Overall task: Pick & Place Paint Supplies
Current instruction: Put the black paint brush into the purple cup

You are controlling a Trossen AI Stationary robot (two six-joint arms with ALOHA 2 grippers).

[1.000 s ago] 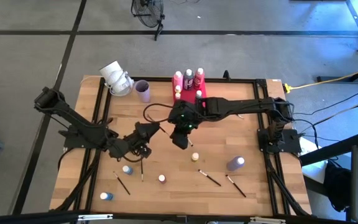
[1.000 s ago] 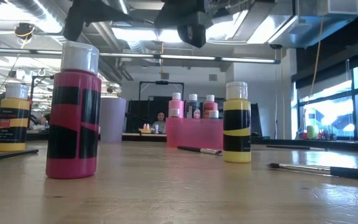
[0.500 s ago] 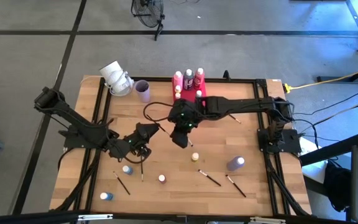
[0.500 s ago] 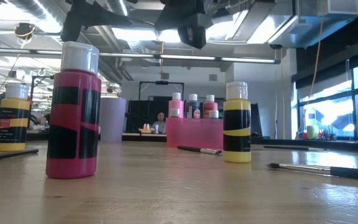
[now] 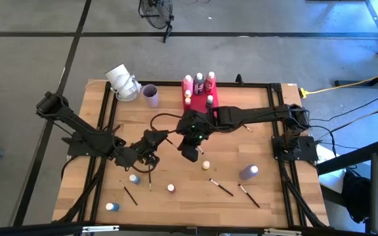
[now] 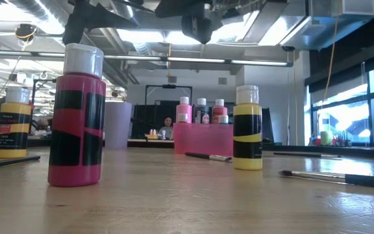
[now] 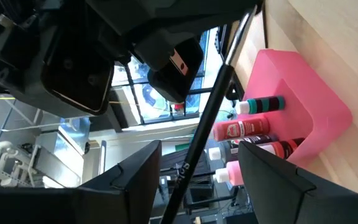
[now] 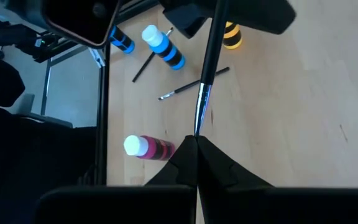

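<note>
1. Right now, the held brush (image 8: 207,68) hangs in mid-air over the middle of the table, between the two arms. It is not yet put away.
2. The right gripper (image 8: 196,142) is pressed together on the brush's pale tip. The left gripper (image 7: 197,150) stands spread, its fingers (image 7: 135,180) on either side of the handle and clear of it. This looks like a hand-over in progress.
3. Done so far: six bottles (image 5: 199,81) stand in the pink tray (image 7: 303,93) at the far edge.
4. Left to do: the purple bottle (image 5: 249,172), yellow bottle (image 5: 206,165), pink bottle (image 5: 170,188) and two blue bottles (image 5: 134,178) remain on the near half of the table.
5. Loose brushes (image 5: 220,188) also lie among them, so the job seems under half done.
6. The cup (image 5: 151,96) beside the tray is probably meant for brushes. Whether it holds anything cannot be told.
7. Compared with a second ago, the right gripper has slid a little toward the near edge, away from the tray. In the low view it sits slightly higher.
8. The left gripper has kept its place and its spread, and nothing on the table has moved.
</note>
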